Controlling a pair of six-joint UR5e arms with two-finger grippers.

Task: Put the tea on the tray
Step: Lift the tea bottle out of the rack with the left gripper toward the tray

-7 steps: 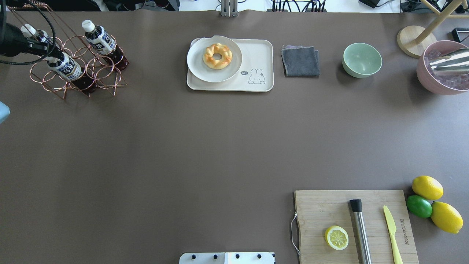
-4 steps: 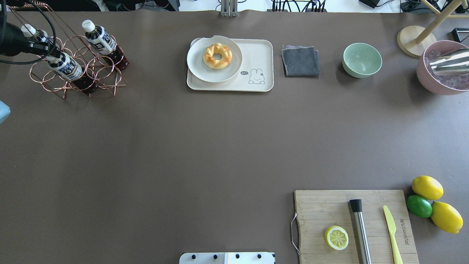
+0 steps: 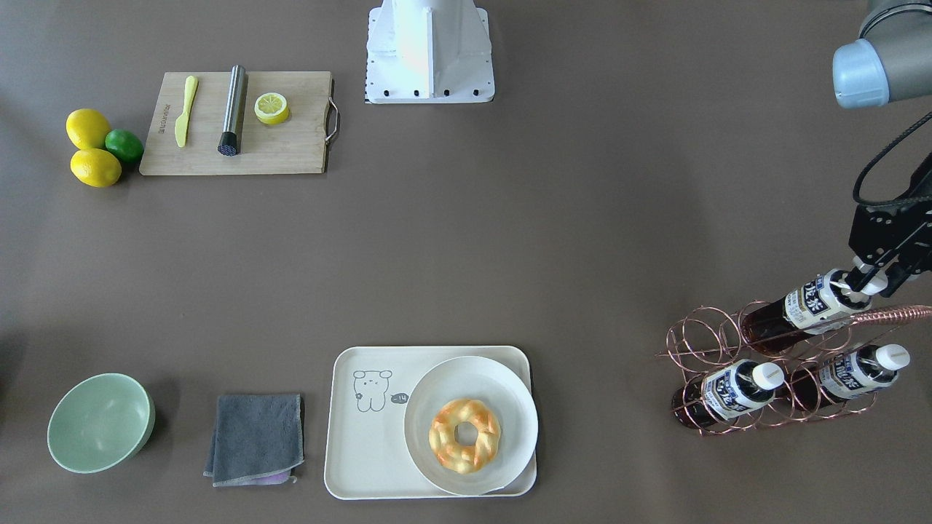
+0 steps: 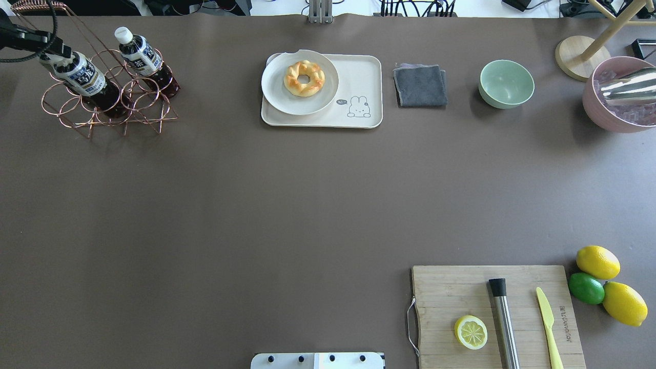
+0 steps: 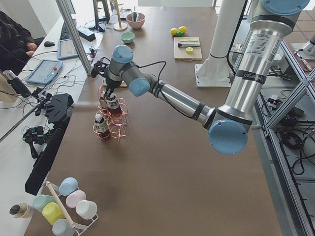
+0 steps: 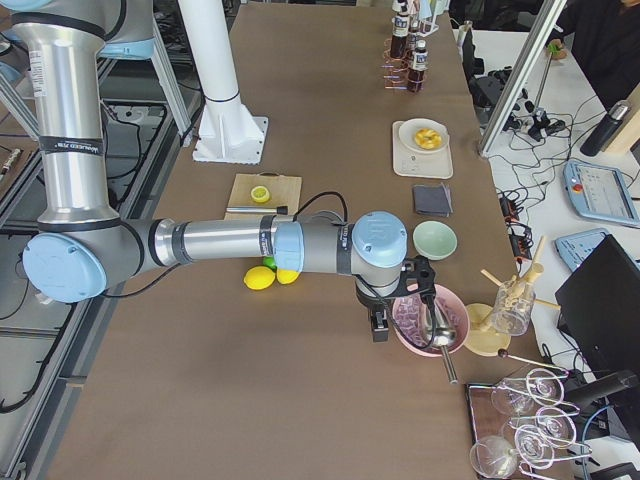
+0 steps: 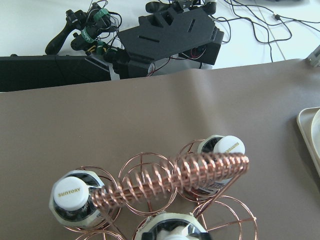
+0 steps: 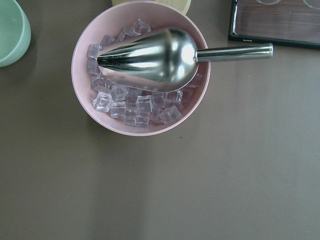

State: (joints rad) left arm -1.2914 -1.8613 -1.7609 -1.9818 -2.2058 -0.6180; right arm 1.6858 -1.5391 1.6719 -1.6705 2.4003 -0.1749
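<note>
Clamping the tea point(image 3: 807, 306): left gripper point(image 3: 858, 281)

One bottle cap point(image 7: 68, 194) in the rack point(image 7: 200, 170) reads SUNTORY; a bubble point(image 4: 342, 101) on the tray point(image 4: 369, 69) says "hi".

In the overhead view you have the wire rack point(image 4: 128, 100) at the far left corner of the tabletop point(image 4: 256, 205). The tea point(image 4: 82, 77) leans in its row nearer the robot; from the front you see two other bottles point(image 3: 732, 389) in the row behind it. Rightward along the far edge come the tray point(image 4: 366, 77), the folded cloth point(image 4: 420, 84), the small bowl point(image 4: 506, 83) and the ice bowl point(image 4: 597, 115) with the scoop point(image 4: 628, 87) in it. The plate point(image 4: 277, 97) rests on the tray's left part, the doughnut point(image 4: 304, 78) on it. The cutting board point(image 4: 446, 292) lies near right, carrying the half lemon point(image 4: 470, 332), muddler point(image 4: 505, 323) and knife point(image 4: 548, 323); two lemons point(image 4: 597, 262) and a lime point(image 4: 586, 288) cluster just right of it.
</note>
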